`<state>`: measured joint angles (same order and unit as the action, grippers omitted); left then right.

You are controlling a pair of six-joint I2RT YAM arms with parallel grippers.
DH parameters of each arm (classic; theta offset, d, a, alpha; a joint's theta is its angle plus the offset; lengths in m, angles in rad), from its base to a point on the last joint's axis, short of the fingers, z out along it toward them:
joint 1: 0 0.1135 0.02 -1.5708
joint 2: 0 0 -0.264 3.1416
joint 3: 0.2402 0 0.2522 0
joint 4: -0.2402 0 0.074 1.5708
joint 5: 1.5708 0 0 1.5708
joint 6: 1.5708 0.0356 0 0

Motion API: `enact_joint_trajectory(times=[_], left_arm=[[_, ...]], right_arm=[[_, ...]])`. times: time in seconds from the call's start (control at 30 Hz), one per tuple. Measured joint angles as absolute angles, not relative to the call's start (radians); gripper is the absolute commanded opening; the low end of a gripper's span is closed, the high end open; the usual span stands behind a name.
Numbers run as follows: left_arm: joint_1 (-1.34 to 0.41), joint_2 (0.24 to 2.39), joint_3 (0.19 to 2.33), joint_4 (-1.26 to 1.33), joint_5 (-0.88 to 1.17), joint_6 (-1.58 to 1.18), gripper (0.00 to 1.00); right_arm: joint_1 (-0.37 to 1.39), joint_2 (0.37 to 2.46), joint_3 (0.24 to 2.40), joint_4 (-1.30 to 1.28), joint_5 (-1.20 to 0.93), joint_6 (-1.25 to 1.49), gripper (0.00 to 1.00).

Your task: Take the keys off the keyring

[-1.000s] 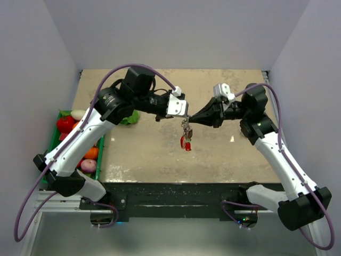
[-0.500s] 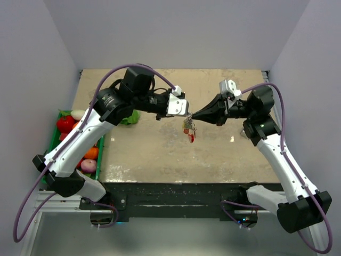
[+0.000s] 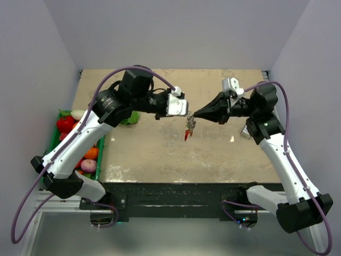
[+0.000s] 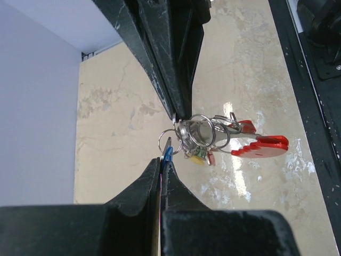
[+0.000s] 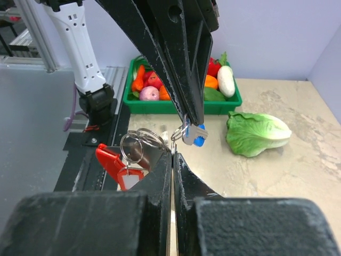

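Meets tip to tip at centre frame, above the tan table (image 3: 160, 154). With right gripper (image 3: 195, 113), pinches the keyring (image 4: 205, 130); with left gripper (image 3: 187, 113), pinches a blue head among the keys (image 4: 195, 154). Hangs just below both tips.

beige table (image 3: 154, 154), lettuce (image 5: 258, 133) lying on it, crate (image 5: 181, 108) perhaps alongside

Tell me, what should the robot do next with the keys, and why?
Probably the left end effector should ease the blue key along the keyring, since it pinches that key, the right end effector pinches the ring, and the key is not yet off.
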<state>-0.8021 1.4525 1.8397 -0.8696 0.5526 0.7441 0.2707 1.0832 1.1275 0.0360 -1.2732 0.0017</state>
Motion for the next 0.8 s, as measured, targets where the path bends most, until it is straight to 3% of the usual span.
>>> enact_joint_trajectory(times=[0.63,0.8], left_arm=[[-0.808,1.438,1.808,-0.827,0.499,0.727,0.0],[-0.809,1.438,1.808,-0.816,0.489,0.714,0.0]], right_arm=[[0.245,1.077,1.147,-0.03,-1.247,-0.057,0.0],[0.272,1.079,1.206,-0.187,-1.208,-0.223,0.0]])
